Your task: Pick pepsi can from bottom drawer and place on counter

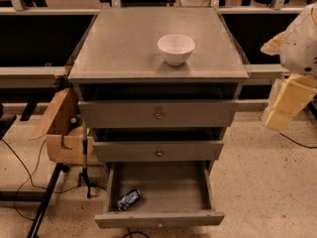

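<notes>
grey counter (124, 46) — white bowl (176, 49) right of centre, end effector (287, 102) off its right side

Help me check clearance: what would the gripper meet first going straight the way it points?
Probably the floor: the gripper hangs right of the counter, pointing down and slightly left; depth is unclear.

The gripper (283, 105) hangs off the cabinet's right side, above bare floor. Down and to its left the bottom drawer (163, 219) stands pulled out and open from above, its rear overhung by the middle drawer (198, 151). Up and left, a white bowl (176, 48) stands on the counter (119, 48) with bare surface around it.
</notes>
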{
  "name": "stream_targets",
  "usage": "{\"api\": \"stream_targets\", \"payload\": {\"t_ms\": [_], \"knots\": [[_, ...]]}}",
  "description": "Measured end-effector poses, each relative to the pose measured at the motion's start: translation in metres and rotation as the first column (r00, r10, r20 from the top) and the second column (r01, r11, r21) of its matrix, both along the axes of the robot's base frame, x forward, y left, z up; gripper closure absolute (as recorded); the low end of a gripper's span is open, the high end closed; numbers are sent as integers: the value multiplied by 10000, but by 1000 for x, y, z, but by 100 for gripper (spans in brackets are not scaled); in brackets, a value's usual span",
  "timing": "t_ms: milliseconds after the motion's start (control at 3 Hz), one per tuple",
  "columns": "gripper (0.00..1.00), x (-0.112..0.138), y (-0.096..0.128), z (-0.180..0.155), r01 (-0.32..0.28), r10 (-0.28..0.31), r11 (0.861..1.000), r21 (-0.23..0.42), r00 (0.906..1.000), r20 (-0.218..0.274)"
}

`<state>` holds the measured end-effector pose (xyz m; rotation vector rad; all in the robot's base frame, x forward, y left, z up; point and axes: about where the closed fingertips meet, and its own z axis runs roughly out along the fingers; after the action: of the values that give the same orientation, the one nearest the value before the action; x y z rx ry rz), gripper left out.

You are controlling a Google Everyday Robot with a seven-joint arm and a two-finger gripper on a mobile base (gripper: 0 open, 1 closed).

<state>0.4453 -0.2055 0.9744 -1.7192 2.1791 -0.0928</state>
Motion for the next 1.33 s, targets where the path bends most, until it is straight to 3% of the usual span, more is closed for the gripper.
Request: {"api": "stream_targets", "payload": {"t_ms": [333, 667, 1000, 1333], "knots": [[0, 8, 31, -10, -709, 702, 9974, 120, 9963, 492], [0, 21, 79, -37, -1843, 1837, 9829, -6, 9789, 890], [0, 38, 153, -104, -3691, 3663, 9294, 10, 9227, 1202], [0, 52, 201, -153, -4834, 4763, 8754, 46, 8641, 1627]]}}
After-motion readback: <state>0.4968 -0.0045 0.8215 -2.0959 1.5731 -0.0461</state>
